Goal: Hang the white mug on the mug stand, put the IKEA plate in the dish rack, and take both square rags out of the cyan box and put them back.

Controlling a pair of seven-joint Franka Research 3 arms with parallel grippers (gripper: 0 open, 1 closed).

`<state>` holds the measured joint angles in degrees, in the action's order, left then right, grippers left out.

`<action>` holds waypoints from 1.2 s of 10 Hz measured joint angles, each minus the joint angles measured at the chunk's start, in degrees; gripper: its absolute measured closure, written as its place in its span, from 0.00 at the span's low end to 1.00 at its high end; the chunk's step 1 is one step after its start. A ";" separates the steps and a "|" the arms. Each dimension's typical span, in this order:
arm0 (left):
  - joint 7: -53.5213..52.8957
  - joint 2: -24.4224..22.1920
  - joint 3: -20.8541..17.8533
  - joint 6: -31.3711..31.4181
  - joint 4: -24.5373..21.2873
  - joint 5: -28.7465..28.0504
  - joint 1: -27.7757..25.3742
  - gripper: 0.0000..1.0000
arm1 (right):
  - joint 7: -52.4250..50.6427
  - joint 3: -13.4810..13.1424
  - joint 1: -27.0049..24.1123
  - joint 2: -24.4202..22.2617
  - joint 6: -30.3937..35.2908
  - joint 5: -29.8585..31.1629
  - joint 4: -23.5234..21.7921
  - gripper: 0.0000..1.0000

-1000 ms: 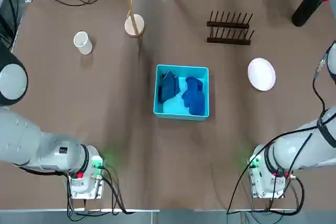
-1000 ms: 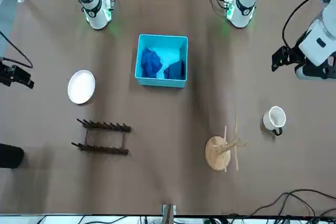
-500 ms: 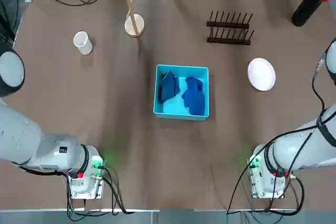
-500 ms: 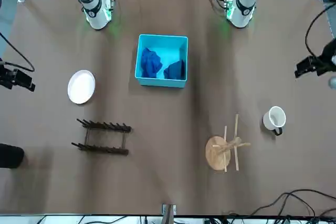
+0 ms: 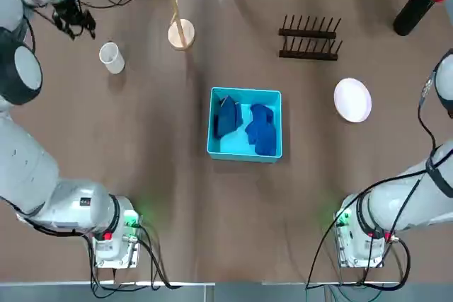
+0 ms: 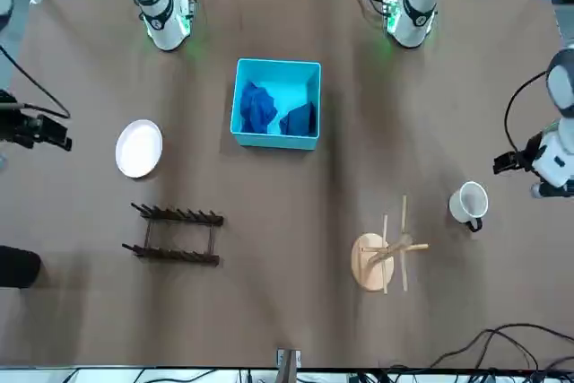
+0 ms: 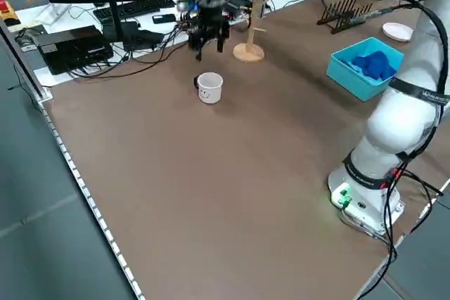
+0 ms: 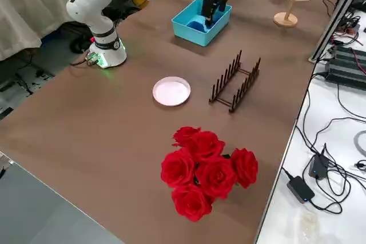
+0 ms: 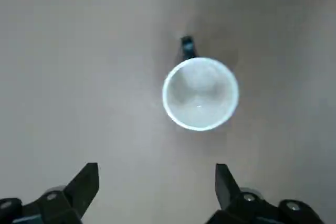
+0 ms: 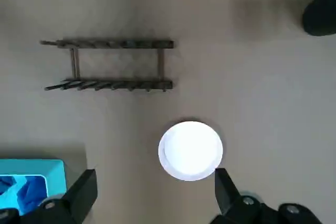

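Mug (image 5: 112, 57) upright on the desk (image 5: 212, 203) at far left, my left hand (image 9: 157, 182) wide above it, mug stand (image 5: 181, 34) just beyond, blue rags (image 5: 261, 130) inside the cyan box (image 5: 245, 155), plate (image 5: 352, 100) right, dish rack (image 5: 309, 44) beyond it, my right hand (image 10: 157, 184) wide near the plate.

the small white cylindrical mug (image 6: 468, 203) looks like smooth, glazed ceramic, with a thin glossy glint inside. the pale round-based peg stand (image 6: 372, 263) is bare light wood, smooth and matt. the dark brown two-railed peg rack (image 5: 308, 44) looks like stained wood with a dull finish. the round white plate (image 8: 171, 91) is smooth, perhaps plastic. the square bright cyan box (image 5: 245, 155) looks like smooth plastic; the two crumpled dark blue rags (image 5: 262, 131) are soft, matt cloth. the broad brown tabletop (image 5: 212, 210) is smooth, with a faint sheen.
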<state>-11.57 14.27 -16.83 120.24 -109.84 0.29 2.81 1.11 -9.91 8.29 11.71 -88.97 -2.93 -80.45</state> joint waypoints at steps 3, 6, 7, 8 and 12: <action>-0.16 6.09 -0.52 5.98 -1.12 2.05 -0.64 0.07 | 0.59 -0.15 0.85 5.76 -14.58 -0.48 -5.75 0.01; -0.16 10.13 -0.54 9.01 -1.51 3.68 -0.76 0.15 | 0.59 -0.38 0.70 6.44 -16.77 -0.62 -11.31 0.01; -0.16 10.84 -0.54 10.49 -1.51 4.39 -0.81 0.15 | 0.54 -0.47 0.63 6.27 -16.77 -0.63 -13.34 0.01; -0.16 11.57 -0.54 11.64 -1.52 5.41 -0.81 0.15 | 0.44 -0.52 0.60 5.91 -17.11 -0.61 -15.41 0.01; -0.45 12.77 -0.52 12.61 -1.59 5.98 -0.84 0.70 | -9.43 -1.16 -2.48 3.13 -22.73 -0.46 -24.99 0.01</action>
<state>-12.02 27.04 -17.35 132.84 -111.43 6.28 1.97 -8.32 -11.07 5.81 14.84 -111.70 -3.39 -105.44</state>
